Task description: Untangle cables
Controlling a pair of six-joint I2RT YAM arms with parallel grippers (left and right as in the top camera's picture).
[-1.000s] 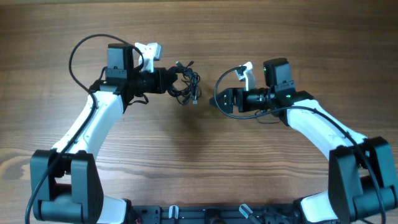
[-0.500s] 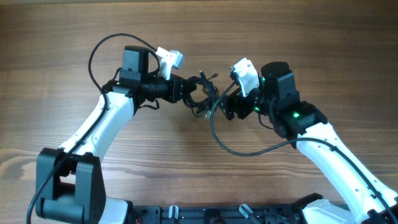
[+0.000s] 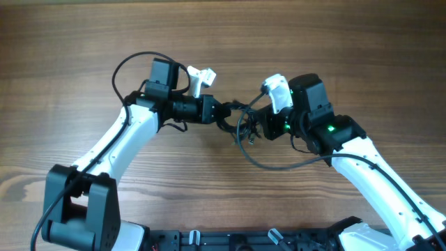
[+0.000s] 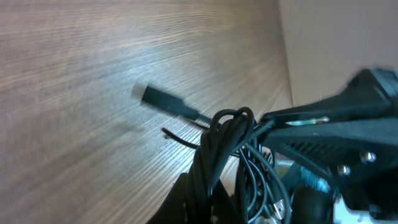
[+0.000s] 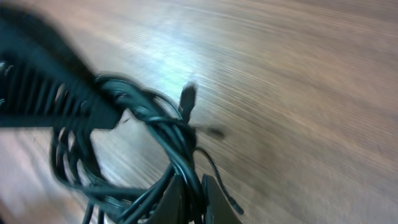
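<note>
Thin blk cables (image 3: 241, 125), knotted bundle w/ plug end (image 4: 153, 97) sticking out, mid-desk (image 3: 348, 42), pinched by L gripper (image 3: 224, 116) & R gripper (image 3: 252, 130).

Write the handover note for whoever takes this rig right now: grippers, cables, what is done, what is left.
Left gripper: shut on the cables, on the bundle's left side.
Right gripper: shut on strands on the bundle's other side.
Cables: one knotted bundle held between both grippers over the middle of the table; a plug end hangs loose.
Done: both grips taken.
Left: draw the grippers apart and work the loops loose; no cable is freed yet.
</note>
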